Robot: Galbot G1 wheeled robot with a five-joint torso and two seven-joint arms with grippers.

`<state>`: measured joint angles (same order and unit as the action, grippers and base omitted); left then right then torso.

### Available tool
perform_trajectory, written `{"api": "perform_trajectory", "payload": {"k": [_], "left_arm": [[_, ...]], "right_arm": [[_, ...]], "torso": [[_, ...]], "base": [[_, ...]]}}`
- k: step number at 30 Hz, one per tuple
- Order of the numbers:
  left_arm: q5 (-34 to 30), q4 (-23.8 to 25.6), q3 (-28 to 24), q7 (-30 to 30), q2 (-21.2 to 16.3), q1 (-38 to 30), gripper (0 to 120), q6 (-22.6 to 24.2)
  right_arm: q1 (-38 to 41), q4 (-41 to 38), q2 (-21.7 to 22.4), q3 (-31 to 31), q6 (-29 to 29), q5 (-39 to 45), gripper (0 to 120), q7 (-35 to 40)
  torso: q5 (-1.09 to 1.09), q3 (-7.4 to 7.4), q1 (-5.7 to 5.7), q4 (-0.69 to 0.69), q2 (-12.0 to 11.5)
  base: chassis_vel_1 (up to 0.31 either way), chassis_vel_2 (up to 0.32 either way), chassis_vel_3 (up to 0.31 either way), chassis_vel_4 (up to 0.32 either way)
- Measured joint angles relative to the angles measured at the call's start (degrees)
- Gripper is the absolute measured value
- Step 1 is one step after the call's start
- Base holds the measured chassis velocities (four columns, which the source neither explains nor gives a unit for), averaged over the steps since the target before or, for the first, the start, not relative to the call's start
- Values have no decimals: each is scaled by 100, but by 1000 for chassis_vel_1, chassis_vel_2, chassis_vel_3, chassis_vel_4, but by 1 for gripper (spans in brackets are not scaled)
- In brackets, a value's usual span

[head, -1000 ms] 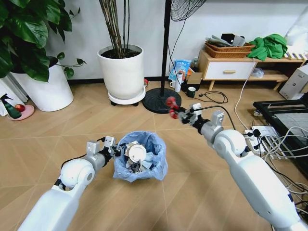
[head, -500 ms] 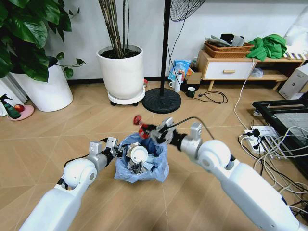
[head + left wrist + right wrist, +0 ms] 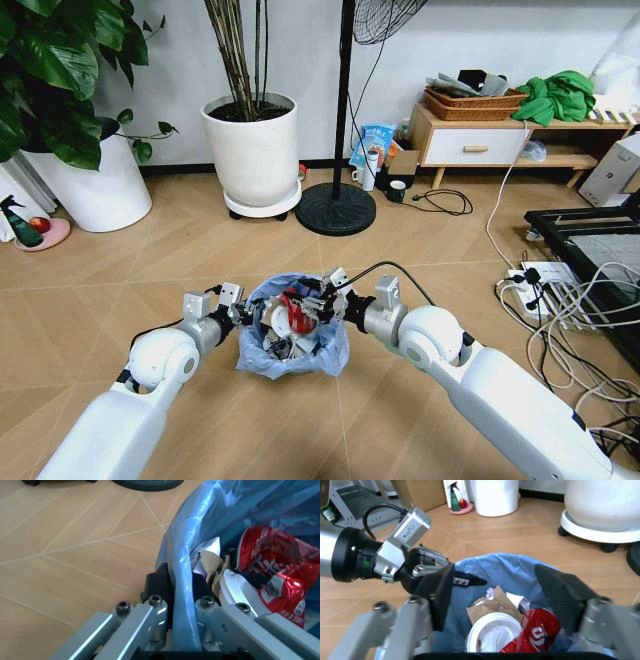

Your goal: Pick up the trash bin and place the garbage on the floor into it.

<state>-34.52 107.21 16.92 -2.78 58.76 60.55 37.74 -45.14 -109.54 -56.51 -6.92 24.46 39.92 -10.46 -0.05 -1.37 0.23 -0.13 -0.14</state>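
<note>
Red wrapper lies in the trash bin, both grippers at its rim.

The left gripper (image 3: 238, 312) is clenched on the rim of the trash bin (image 3: 325, 350), pinching the blue bag (image 3: 182, 592). The right gripper (image 3: 318, 304) hangs over the bin mouth with jaws spread wide, released. The red wrapper (image 3: 532, 632) rests inside beside a white disc (image 3: 487, 632) and crumpled paper (image 3: 495, 600). The bin is on the floor (image 3: 120, 290).

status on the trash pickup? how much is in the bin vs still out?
Done: the trash bin already holds paper wads, a white disc and the red wrapper, which now lies inside.
In hand: the left gripper is clamped on the bin's rim and bag; the right gripper is open over the bin's mouth, the wrapper released.
Left: no litter shows on the floor in the head view.
</note>
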Motion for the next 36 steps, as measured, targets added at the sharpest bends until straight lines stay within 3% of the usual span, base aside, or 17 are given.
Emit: {"api": "perform_trajectory", "payload": {"k": [1, 9, 11, 18, 31, 36], "left_arm": [[0, 0, 0, 0, 0, 0, 1, 0], [0, -9, 59, -7, 5, 13, 1, -5], [0, -8, 67, -8, 5, 17, 1, -5], [0, 20, 152, -14, 0, 53, 1, -15], [36, 46, 174, -18, 27, 122, 1, -26], [86, 113, 212, -14, 54, 216, 1, -34]], "right_arm": [[0, 0, 0, 0, 0, 0, 63, 0], [-105, -145, 36, 646, -119, 14, 96, 306], [-147, -158, 60, 752, -147, 18, 98, 440], [-691, -294, 93, 1506, -171, -10, 100, 1204], [-2380, -908, -250, 3072, -428, -1025, 100, 1372], [-3178, -1262, -595, 3558, -589, -1459, 100, 1383]], "torso": [[0, 0, 0, 0, 0], [0, 0, 0, 0, 0], [0, 0, 0, 0, 0], [1, 0, 0, 1, 0], [0, 0, 0, -1, 0], [0, 1, 0, 0, 0]], "base": [[0, 0, 0, 0], [0, 0, 0, 0], [0, 0, 0, 0], [0, 0, 0, 0], [0, 0, 0, 0], [0, 0, 0, 0]]}}
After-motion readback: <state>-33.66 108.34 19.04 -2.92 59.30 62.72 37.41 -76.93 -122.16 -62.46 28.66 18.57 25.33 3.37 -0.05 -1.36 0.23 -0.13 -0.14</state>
